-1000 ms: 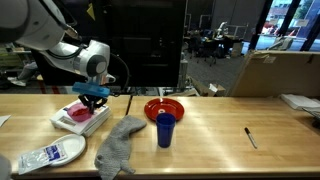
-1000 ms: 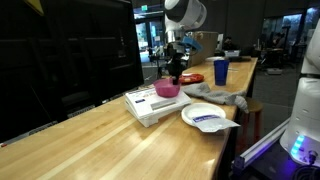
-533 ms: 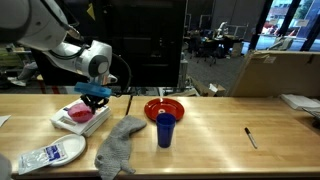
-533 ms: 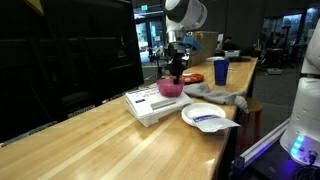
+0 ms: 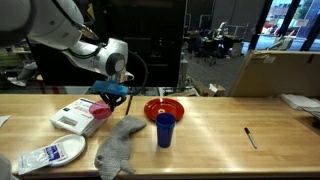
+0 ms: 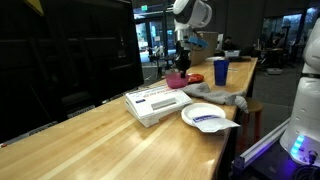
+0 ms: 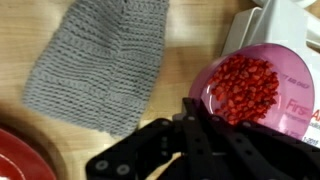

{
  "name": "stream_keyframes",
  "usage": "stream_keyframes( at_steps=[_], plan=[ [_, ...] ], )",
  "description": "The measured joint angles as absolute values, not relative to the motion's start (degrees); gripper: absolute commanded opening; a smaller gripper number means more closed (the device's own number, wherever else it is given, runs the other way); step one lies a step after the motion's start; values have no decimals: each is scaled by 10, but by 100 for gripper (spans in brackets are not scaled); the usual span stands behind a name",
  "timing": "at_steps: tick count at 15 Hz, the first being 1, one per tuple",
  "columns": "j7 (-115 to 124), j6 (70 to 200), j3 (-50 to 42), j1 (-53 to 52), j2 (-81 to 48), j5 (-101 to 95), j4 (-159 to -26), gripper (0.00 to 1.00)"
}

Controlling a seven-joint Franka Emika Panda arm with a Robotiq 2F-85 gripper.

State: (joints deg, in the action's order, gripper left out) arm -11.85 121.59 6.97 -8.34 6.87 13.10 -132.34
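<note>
Wrist view gave me the clearest read: the gripper (image 7: 190,122) had its jaws drawn together on the near rim of the pink bowl (image 7: 245,88), pinching the edge at about 8 o'clock on the bowl, with the load of small red pieces (image 7: 243,80) sitting level inside. The grey knitted cloth (image 7: 100,60) lay at 10 o'clock from the gripper, a sliver of the red plate (image 7: 12,155) showed at 8 o'clock, and the white box (image 7: 290,25) sat at 1 o'clock, partly under the bowl's far side. A second before, the pink bowl had rested squarely on top of that box with the gripper low over it and the jaws just finishing their close. By this moment the arm had swung over and carried the bowl with it: in an exterior view the pink bowl (image 5: 101,110) hung at the box's 3 o'clock edge, close above the worktop (image 5: 220,140) and just beside the cloth, short of the blue cup (image 5: 165,128). I took that to mean the pinch was firm and the bowl had left its perch without spilling, as far as I could see. Cloth, red plate, cup and box had all stayed where they were.
</note>
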Motion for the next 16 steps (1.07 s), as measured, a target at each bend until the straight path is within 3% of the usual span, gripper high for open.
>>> stream_keyframes(
  at_steps=[16],
  plan=[
    [-70,1308,28,-35,-21,123,-1315,1]
  ],
)
